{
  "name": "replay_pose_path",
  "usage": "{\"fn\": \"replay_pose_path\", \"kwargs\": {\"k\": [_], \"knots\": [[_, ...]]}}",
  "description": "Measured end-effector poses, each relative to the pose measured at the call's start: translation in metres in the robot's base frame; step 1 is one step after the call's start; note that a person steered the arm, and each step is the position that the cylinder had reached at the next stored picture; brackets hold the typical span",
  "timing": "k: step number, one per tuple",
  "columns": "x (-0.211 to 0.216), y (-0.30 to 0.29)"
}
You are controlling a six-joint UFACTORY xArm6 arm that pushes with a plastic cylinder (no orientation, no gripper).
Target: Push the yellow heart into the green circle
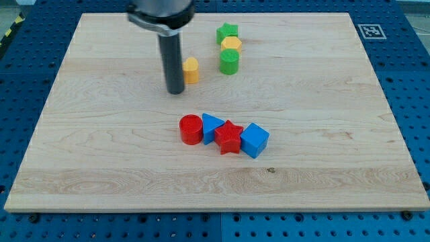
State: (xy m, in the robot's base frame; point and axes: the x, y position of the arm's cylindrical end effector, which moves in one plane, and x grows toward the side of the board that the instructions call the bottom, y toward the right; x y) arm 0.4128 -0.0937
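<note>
No jaws here, so you hold nothing: your tip sits just left of the yellow heart. The green circle is near its right. The heart looks light, stiff, slippery; push its left face centrally.

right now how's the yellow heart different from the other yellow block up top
The yellow heart stands alone, just to the view's right of my tip; the other yellow block is squeezed between the green star and the green circle. The heart sits lower in the view and further left. Both are yellow, similar in size.
</note>
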Motion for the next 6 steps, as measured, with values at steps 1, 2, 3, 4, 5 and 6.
{"fn": "replay_pose_path", "kwargs": {"k": [1, 2, 3, 4, 5, 6], "knots": [[-0.010, -0.027], [-0.040, -0.030], [-0.044, -0.015], [-0.028, 0.025], [-0.024, 0.065], [-0.019, 0.068]]}}
